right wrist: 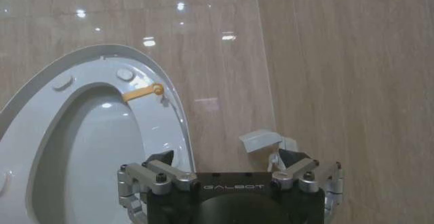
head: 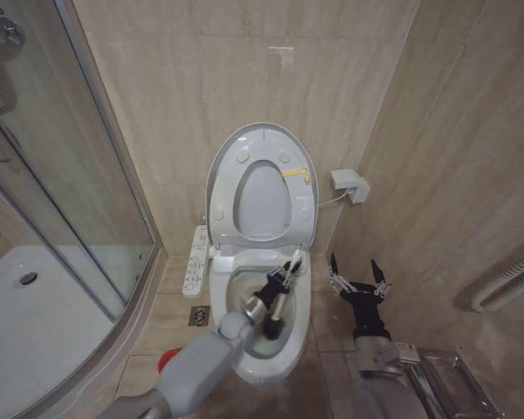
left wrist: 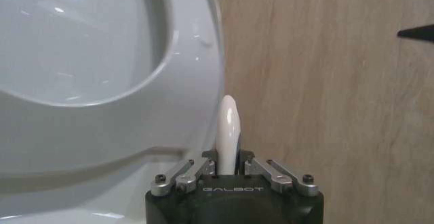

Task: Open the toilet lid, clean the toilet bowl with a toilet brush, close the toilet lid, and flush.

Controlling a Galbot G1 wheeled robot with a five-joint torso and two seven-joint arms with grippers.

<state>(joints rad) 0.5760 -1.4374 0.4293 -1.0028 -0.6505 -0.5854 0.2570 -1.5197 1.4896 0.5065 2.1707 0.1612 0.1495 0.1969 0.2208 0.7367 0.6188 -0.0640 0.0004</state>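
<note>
Lid: the toilet lid (head: pixel 260 140) stands raised against the wall tiles, with the ring seat (head: pixel 264 196) up against it; the yellow sticker (head: pixel 294 173) sits on the seat's right side.
Bowl: the toilet bowl (head: pixel 301 305) is open, directly below the head camera, with the side control panel (head: pixel 196 260) on its left.
Left gripper: the left gripper (head: pixel 286 272) is over the bowl, fingers clenched on the white handle of the toilet brush (head: pixel 278 307); the wrist view shows the handle tip standing up between the pads.
Brush head: the dark head is down inside the bowl, near the basin's middle; contact with the ceramic cannot be told.
Right gripper: the right gripper (head: pixel 356 278) hangs beside the bowl on its right, fingers spread wide, holding nothing.
Holder: a red cup (head: pixel 168 359) sits on the floor left of the bowl, partly behind the left arm.
Stage (judgement): scrubbing step; lid closing and flush not yet done.
Risk 1: the handle is slim and glossy, so a hard push against the basin could twist it in the pads.
Risk 2: a wide upward sweep could knock the seat and lid, which only lean on the wall, and drop them onto the arm.
Risk 3: lifting the wet head fast could splash the control panel.
</note>
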